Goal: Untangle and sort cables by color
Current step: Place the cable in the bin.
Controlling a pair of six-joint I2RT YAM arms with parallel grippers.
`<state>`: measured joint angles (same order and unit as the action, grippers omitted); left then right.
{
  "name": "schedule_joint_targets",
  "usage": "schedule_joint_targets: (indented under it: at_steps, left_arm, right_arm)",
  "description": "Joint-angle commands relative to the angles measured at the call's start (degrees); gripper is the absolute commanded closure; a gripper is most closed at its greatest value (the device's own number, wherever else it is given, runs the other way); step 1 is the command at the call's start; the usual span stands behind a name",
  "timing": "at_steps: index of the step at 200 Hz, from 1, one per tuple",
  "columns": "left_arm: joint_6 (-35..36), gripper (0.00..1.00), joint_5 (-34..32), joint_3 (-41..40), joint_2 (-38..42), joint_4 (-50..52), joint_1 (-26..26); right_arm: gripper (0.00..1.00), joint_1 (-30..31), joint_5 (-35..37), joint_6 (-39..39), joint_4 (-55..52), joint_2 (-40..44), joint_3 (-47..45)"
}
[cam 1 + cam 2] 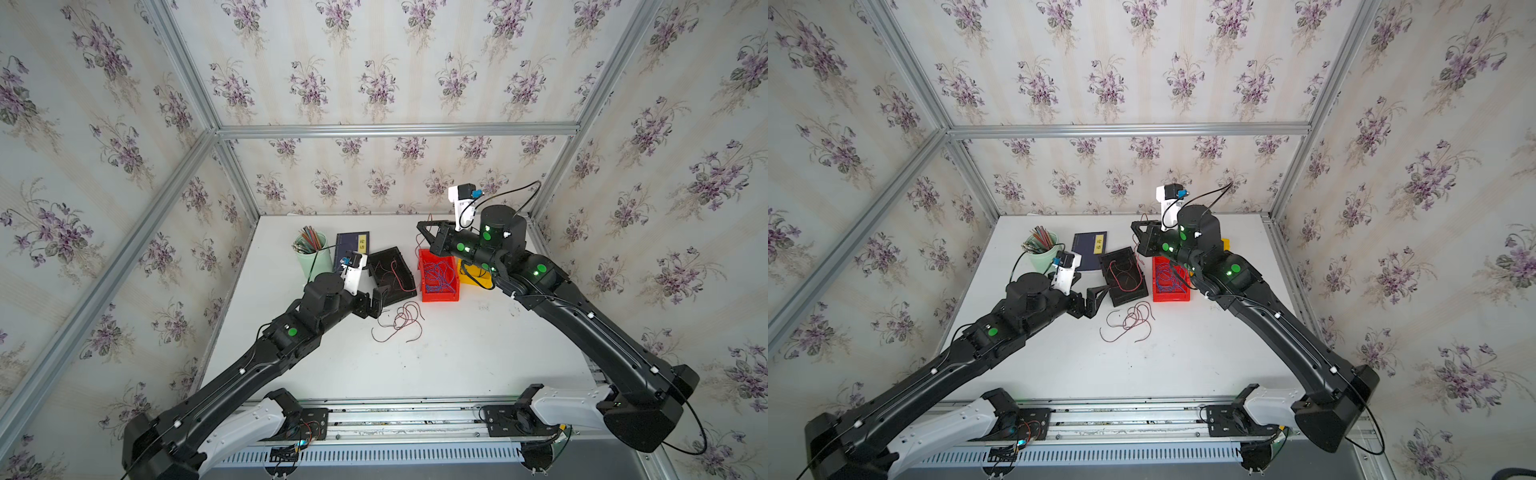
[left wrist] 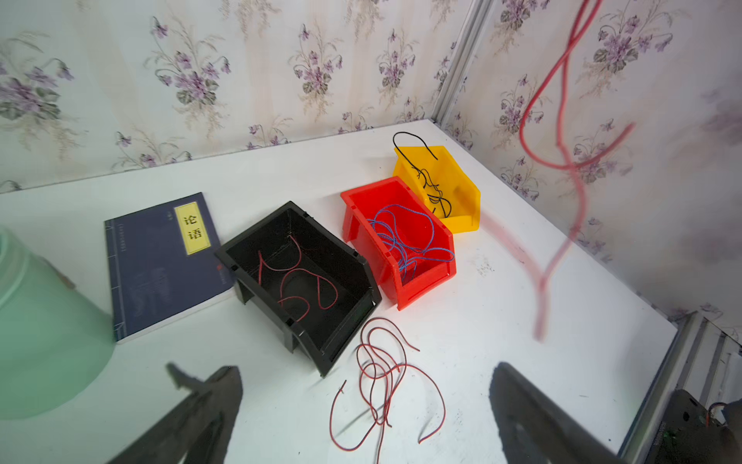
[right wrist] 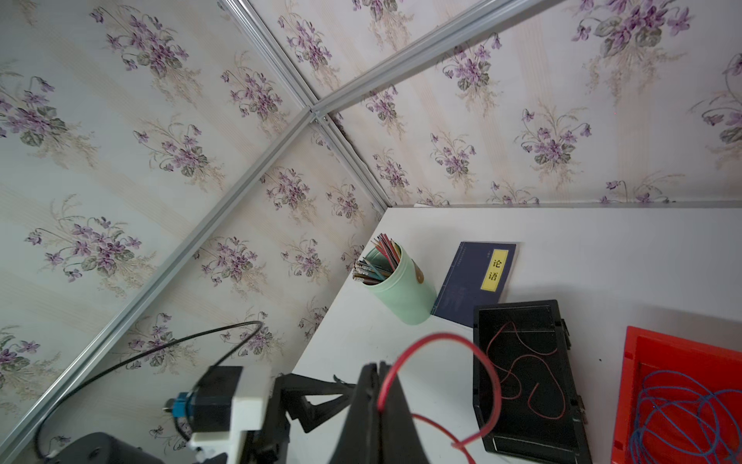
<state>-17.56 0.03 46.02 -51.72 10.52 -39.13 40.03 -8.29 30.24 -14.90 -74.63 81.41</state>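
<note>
A white counter (image 1: 457, 365) carries three bins in a row: black bin (image 2: 317, 353) left, red bin (image 2: 421, 287) middle, yellow bin (image 2: 467, 201) right. The left tool (image 2: 367, 371) hovers at the black bin's near side, its fingers spread and empty. The right tool (image 3: 379, 367), pressed together, pinches a red cable (image 3: 437, 335) raised in the air on the far side of the red bin. A loose red tangle (image 1: 401, 322) rests on the counter just near the bins. Red strands (image 2: 299, 277) lie in the black bin, blue cables (image 2: 401, 245) in the red, black cables (image 2: 435, 197) in the yellow.

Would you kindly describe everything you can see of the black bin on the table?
The black bin is an open-topped rectangular box, seemingly rigid plastic, with a cut-down front lip. It stands upright on the white table between the blue book and the red bin. A few red cables lie curled on its floor.
</note>
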Motion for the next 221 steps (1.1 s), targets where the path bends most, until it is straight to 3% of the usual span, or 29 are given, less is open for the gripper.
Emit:
schedule_joint_targets:
  at_steps: [1, 87, 221]
  left_arm:
    - [-2.1, 0.01, -3.8, -0.3, 4.3, 7.4, 0.0]
    - [-5.8, 0.01, -6.8, -1.2, 15.4, 15.3, 0.0]
    - [-1.6, 0.01, -7.3, 0.3, 11.8, 14.4, 0.0]
  right_arm:
    - [1.00, -0.5, -2.6, 0.2, 3.4, -1.6, -0.8]
    - [1.00, -2.2, -4.7, 0.1, 7.7, -11.5, -3.9]
    - [1.00, -4.6, 2.3, -3.4, 9.6, -29.3, 0.6]
